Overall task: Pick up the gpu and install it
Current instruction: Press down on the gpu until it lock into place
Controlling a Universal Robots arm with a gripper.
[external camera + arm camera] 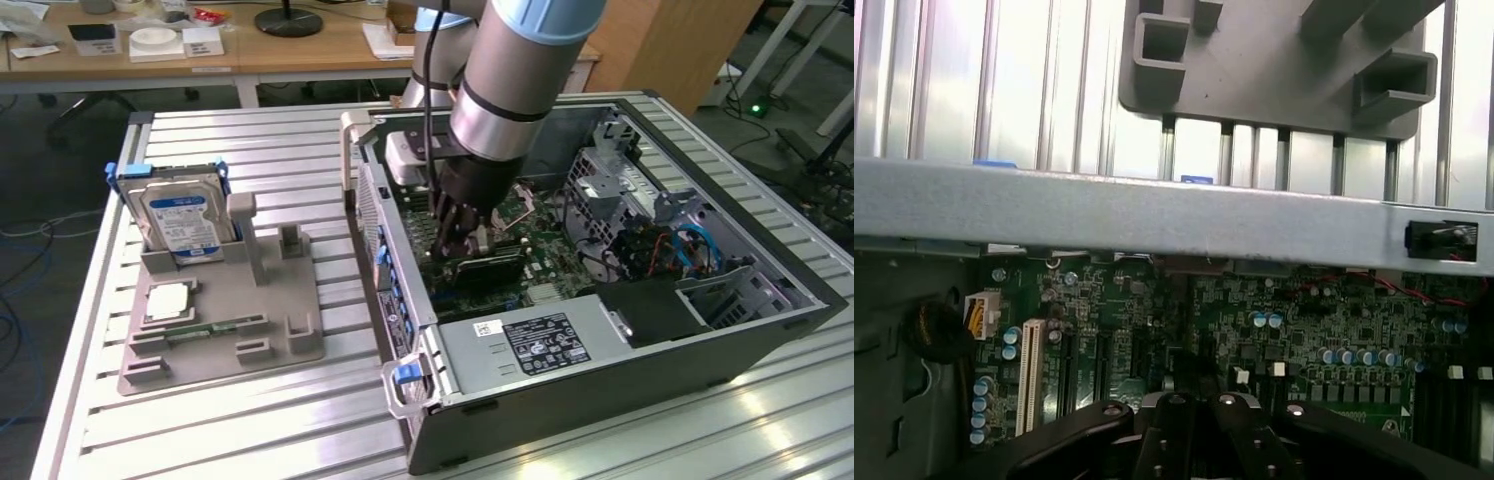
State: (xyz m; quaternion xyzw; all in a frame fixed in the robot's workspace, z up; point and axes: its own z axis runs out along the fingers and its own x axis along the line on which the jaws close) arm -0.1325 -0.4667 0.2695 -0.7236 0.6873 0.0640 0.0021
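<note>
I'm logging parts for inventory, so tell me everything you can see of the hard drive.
The hard drive is a boxy silver-metal unit with a blue-and-white label and blue plastic rails. It stands upright in a slot of the gray holder, at the exterior view's left, apart from the computer case.

I see the open computer case (747, 330) lying on the surface (267, 420) at the exterior view's right, with the parts holder (220, 320) beside it at the left. A hard drive (180, 222) stands in the holder's far end. My gripper (461, 235) reaches down inside the case, over the motherboard (1304, 330), with the gpu (483, 268) directly under it.
</note>
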